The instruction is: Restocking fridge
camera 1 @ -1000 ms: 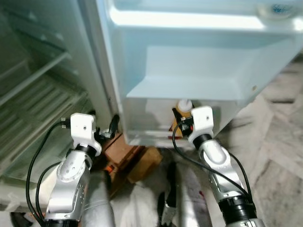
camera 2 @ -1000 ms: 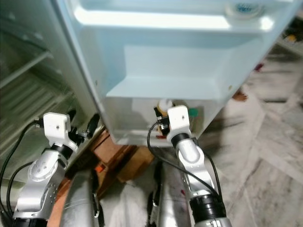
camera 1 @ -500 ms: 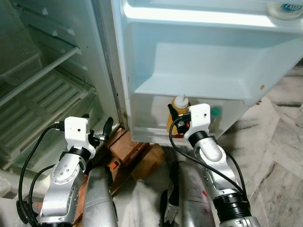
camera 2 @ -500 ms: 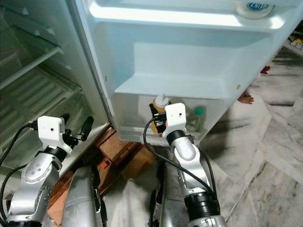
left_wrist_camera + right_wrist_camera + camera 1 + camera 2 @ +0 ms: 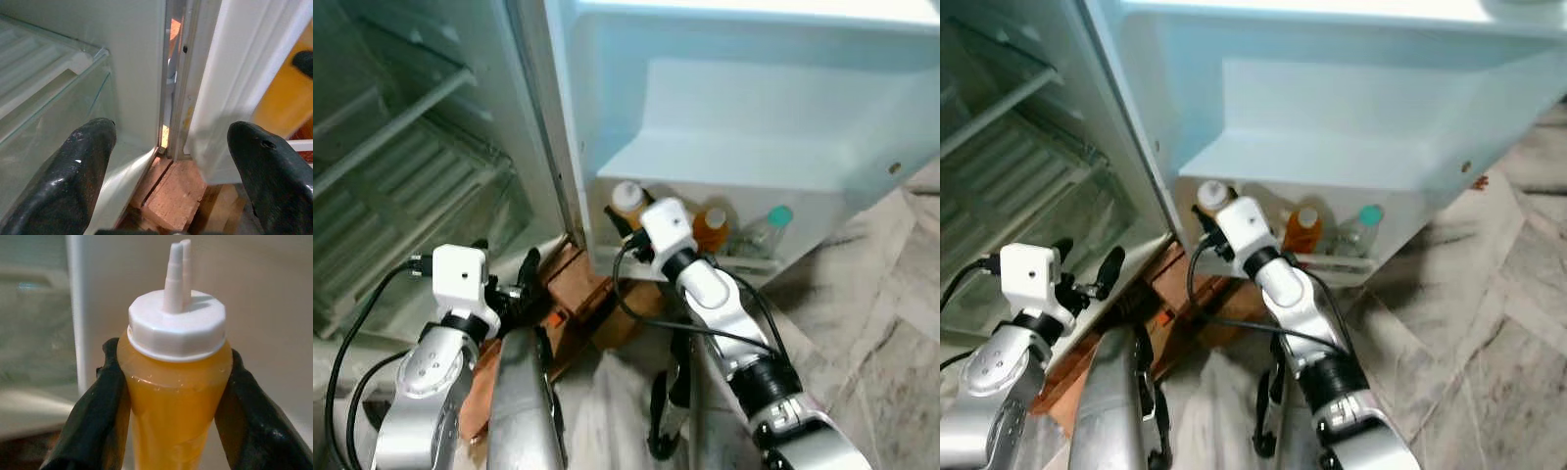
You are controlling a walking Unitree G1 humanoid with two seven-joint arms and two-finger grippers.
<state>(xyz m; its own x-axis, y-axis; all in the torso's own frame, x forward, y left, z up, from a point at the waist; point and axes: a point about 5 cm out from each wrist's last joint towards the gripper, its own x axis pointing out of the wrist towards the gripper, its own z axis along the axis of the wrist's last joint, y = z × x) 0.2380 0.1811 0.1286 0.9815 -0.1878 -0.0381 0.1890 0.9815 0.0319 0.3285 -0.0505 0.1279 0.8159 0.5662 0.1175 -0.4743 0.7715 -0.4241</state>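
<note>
With the right claw (image 5: 171, 396) clamped on the yellow sauce bottle (image 5: 172, 382) at the door shelf (image 5: 744, 262) mid-frame, lower it upright beside the orange bottle (image 5: 710, 227); the left claw (image 5: 166, 166) hangs open.

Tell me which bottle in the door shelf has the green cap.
The clear bottle at the right end of the shelf; the two orange bottles beside it wear white caps, one held by the right gripper.

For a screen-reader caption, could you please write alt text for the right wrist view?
Two black fingers clamp a squeeze bottle of orange-yellow sauce just below its white nozzle cap. A pale fridge wall is blurred behind it.
</note>
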